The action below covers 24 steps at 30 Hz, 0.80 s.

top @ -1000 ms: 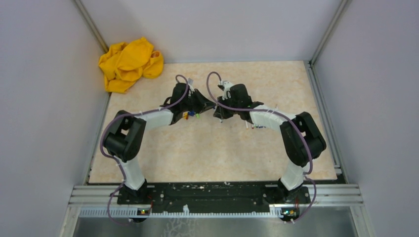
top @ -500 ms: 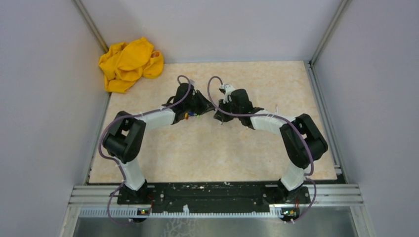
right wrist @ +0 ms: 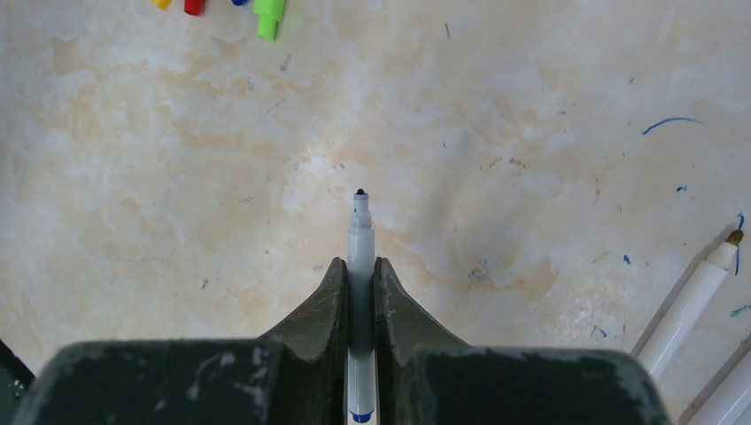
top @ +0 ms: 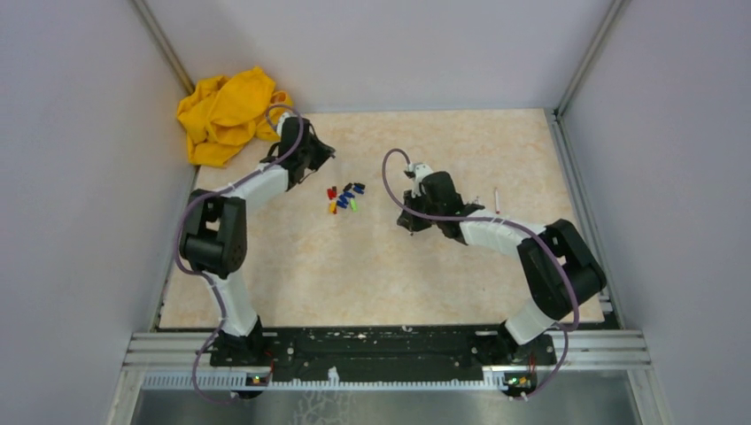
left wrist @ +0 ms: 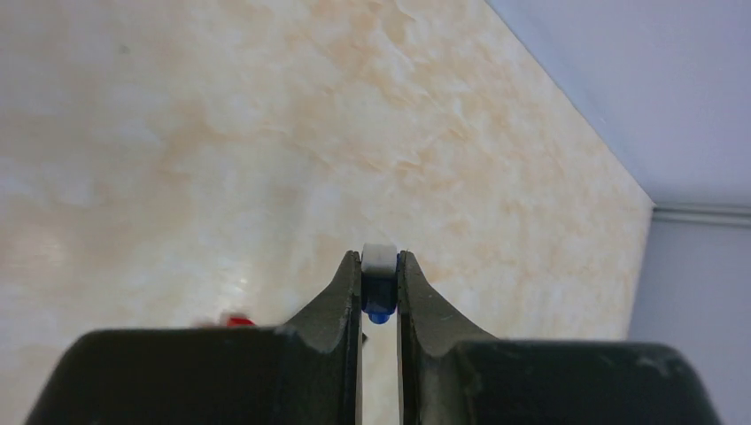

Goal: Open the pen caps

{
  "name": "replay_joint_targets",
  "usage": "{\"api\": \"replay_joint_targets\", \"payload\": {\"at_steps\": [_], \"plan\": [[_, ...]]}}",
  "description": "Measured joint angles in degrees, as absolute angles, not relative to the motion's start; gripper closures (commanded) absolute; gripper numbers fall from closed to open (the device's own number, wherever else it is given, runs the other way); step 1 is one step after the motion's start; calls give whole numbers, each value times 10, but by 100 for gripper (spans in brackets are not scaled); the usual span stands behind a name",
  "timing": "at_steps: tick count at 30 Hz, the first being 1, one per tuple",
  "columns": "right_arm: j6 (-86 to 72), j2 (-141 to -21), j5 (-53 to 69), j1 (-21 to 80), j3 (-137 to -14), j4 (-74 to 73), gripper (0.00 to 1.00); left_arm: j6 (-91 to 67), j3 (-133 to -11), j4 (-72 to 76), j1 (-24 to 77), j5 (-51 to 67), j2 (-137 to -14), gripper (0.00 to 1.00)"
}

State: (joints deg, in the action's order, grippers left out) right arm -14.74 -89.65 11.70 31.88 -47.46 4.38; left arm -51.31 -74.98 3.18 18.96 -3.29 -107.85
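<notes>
Left wrist view: my left gripper (left wrist: 379, 266) is pinched tight on a blue cap (left wrist: 378, 299), held clear of the table (left wrist: 177, 133).

And the pen it came off?

My right gripper (right wrist: 360, 266) clamps the uncapped pen (right wrist: 360, 232), nib pointing away, over bare tabletop. I judge this pull done.

Next?

I'd drop the cap with the loose caps (top: 345, 197) mid-table, then lay the pen by the bare barrels (right wrist: 692, 301) on the right. Both want a low, gentle release so nothing rolls.

What's changed from a second ago?

Then both grippers met over the caps, hiding them. Now they're well apart. The left has swung back near the yellow cloth (top: 228, 115) and the right has drawn toward its own side.
</notes>
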Motion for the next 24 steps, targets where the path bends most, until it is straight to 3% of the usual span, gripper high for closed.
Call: {"api": "replay_joint_targets", "payload": {"at_steps": [8, 24], "plan": [[-153, -893, 87, 319, -482, 2, 100, -483, -740, 9, 192, -90, -1078, 100], [-178, -932, -39, 283, -508, -31, 100, -499, -557, -24, 198, -158, -1003, 91]]}}
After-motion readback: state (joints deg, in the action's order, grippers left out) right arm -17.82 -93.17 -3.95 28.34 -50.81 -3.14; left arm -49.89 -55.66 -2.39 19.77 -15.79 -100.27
